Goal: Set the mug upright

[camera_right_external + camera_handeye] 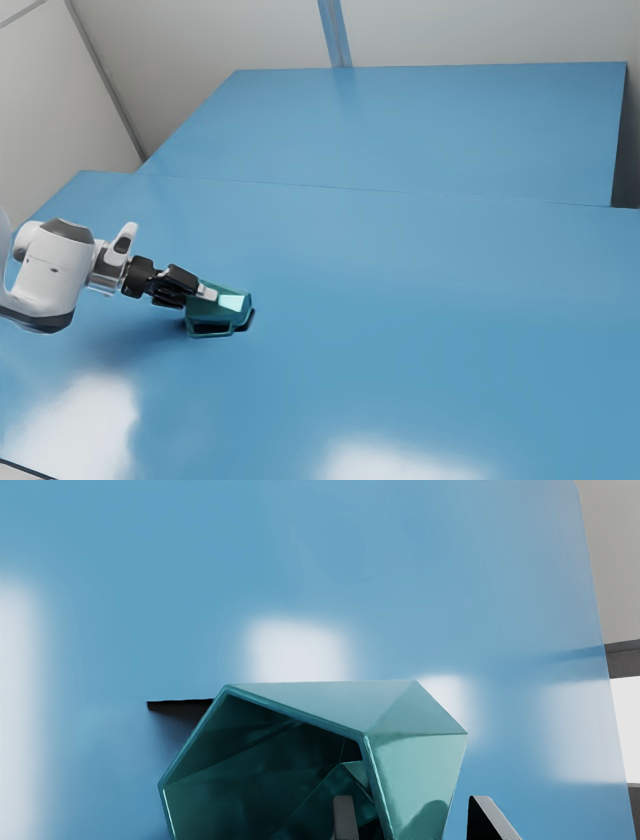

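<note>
In the exterior view my gripper (207,293) is at the teal mug (232,302), which lies on its side on the blue table. Seen from the wrist, the faceted mug (415,760) turns its wide mouth partly toward the hand. My gripper (411,805) stands open there, its fingers apart with the mug's side wall between them: one finger (344,815) in front of the dark mouth, the other (492,820) beyond the outer wall. A gap shows beside the outer finger. The lower part of the mug is cut off in the wrist view.
The blue table (400,300) stretches away toward the exterior view's right. A second blue surface (400,125) adjoins it at the back, before pale walls (480,30). Bright reflections lie on the tabletop, and a table edge is visible in the wrist view.
</note>
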`<action>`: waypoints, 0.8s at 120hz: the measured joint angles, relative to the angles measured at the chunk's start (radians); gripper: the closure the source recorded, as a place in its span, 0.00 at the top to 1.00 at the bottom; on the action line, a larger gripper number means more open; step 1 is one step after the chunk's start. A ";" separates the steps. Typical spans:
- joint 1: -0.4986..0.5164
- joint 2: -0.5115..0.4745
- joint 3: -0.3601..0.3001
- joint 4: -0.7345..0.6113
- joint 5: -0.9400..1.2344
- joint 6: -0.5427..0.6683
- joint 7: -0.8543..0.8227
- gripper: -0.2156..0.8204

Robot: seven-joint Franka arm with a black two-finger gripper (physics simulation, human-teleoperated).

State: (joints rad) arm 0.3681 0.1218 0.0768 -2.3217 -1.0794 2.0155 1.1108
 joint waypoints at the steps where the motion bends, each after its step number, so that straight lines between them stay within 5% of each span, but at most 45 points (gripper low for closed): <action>1: 0.000 0.000 0.000 0.000 0.000 0.000 0.000 0.33; 42: -0.011 -0.046 -0.005 0.000 0.001 0.008 0.006 0.08; 96: -0.159 -0.188 0.002 0.009 0.154 0.056 -0.047 0.04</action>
State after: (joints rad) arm 0.2087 -0.0660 0.0786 -2.3127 -0.9252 2.0713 1.0638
